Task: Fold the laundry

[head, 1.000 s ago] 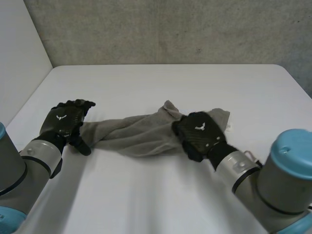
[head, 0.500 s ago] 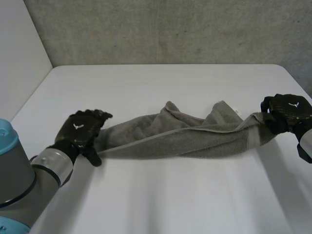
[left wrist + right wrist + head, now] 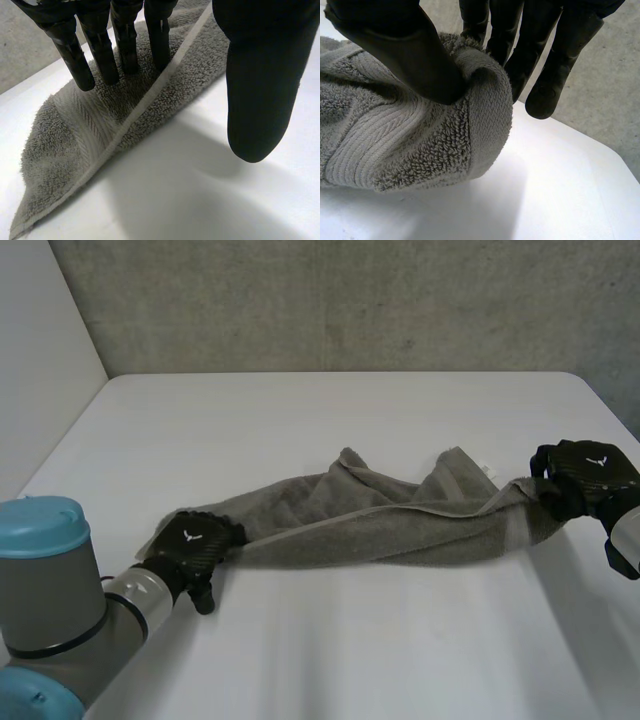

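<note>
A grey towel (image 3: 380, 525) lies stretched in a rumpled band across the white table (image 3: 330, 410). My left hand (image 3: 195, 540) rests on its left end. In the left wrist view its straight fingers (image 3: 100, 55) press down on the towel (image 3: 100, 130) near a corner, and the thumb (image 3: 260, 75) hangs apart over bare table. My right hand (image 3: 585, 475) holds the towel's right end slightly lifted near the table's right edge. There the thumb (image 3: 405, 50) and fingers pinch a bunched fold of the towel (image 3: 395, 135).
A grey concrete wall (image 3: 350, 300) runs behind the table and a pale wall (image 3: 40, 340) stands at the left. Bare table lies in front of and behind the towel. The right hand is close to the table's right edge.
The right hand has pulled the towel's end far out to the right, stretching it. The left hand has slid right and nearer, onto the towel's left end.
</note>
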